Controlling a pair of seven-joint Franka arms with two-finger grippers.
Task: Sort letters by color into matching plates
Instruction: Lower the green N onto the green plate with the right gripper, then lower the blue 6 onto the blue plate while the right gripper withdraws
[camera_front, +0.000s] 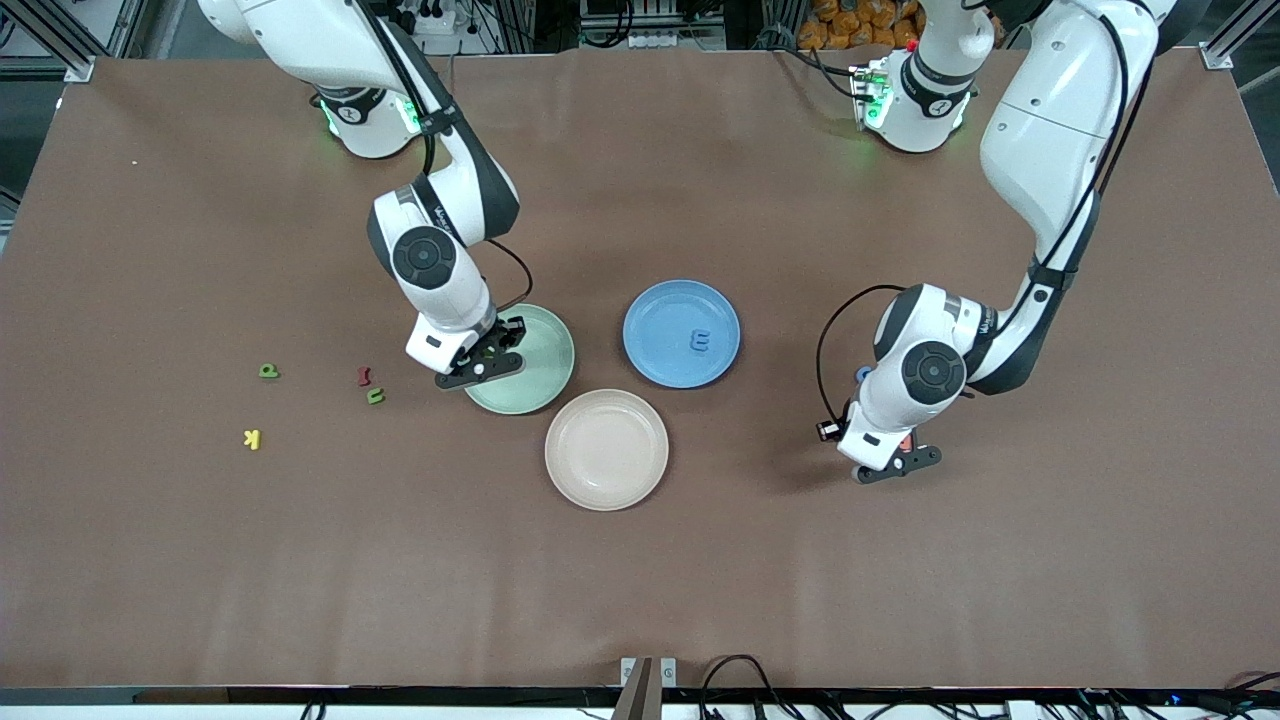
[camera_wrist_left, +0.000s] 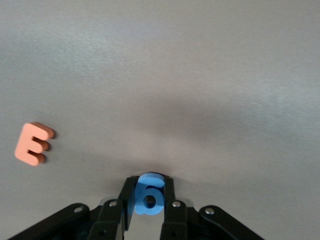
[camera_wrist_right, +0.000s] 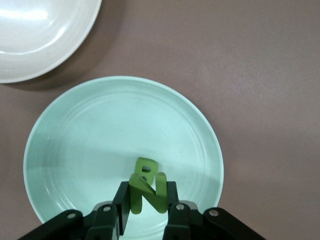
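left tool (camera_wrist_left: 148, 205) pinched shut on a blue letter (camera_wrist_left: 149, 195) low over the worktop (camera_front: 900, 600), well away from the blue plate (camera_front: 660, 310), orange e (camera_wrist_left: 33, 143) nearby. right tool (camera_wrist_right: 146, 202) clamped on a green letter (camera_wrist_right: 146, 187) over the green plate (camera_wrist_right: 90, 150) (another green piece lies under it). the letters look light, rigid, chunky; flat faces suit the pinch.

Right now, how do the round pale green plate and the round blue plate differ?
The pale mint green plate sits toward the right arm's end, under the right hand, which is shut on a green letter. The medium blue plate is uncovered, with a blue letter E lying in it. Both are round, shallow, equal-sized.
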